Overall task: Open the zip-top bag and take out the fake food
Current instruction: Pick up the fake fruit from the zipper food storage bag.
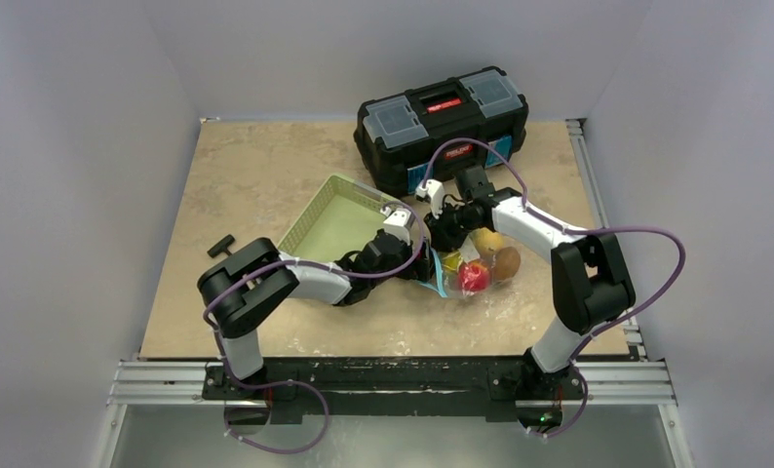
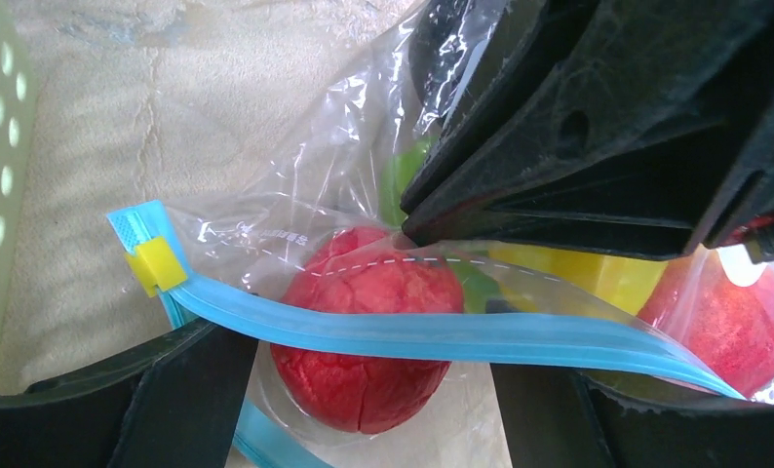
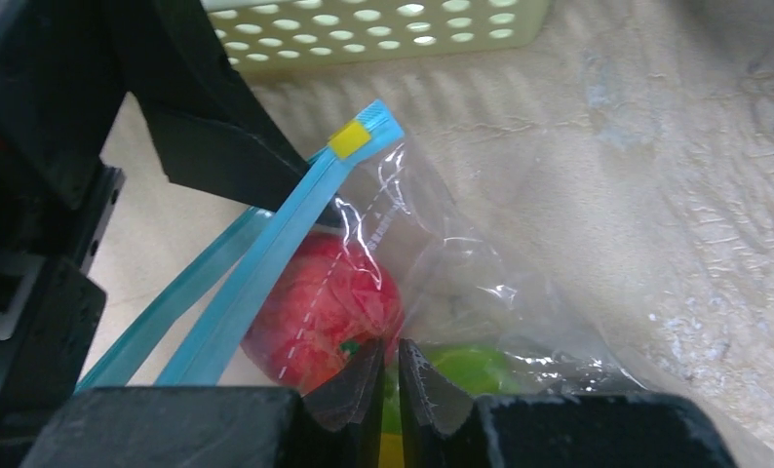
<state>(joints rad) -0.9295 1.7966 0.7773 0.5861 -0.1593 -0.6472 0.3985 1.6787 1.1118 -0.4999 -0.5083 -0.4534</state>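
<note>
beige table (image 1: 247, 175) fills the top view. black toolbox (image 1: 442, 122) w/ red handle sits at the far edge, centre-right. pale green lattice basket (image 1: 307, 212) lies just in front-left of it. left arm (image 1: 305, 278) reaches in past the basket's near side, right arm (image 1: 539, 226) comes in from the right; both meet mid-table.

zip-top bag (image 1: 466, 268) lies on the table betw. the two wrists, just right of the basket, clear and crinkled, its mouth toward the left arm.

left gripper (image 2: 368, 400): fingers wide apart, one each side of the bag mouth, nothing clamped; the strip runs across the gap betw. them. right gripper (image 3: 391, 375): tips nearly together w/ only a sliver betw. them, pinching the bag's clear film just above the food.

fake food is all inside the bag: a red piece (image 2: 364, 341) nearest the mouth, a green one (image 3: 471, 366) and a yellow one (image 2: 588, 273) behind it, another red at the far right of the left wrist view, brown and yellow-orange ones in the top view.

teal-blue zip strip (image 2: 442, 336) looks parted into two bands. small yellow slider (image 2: 156, 265) sits at the strip's end.
</note>
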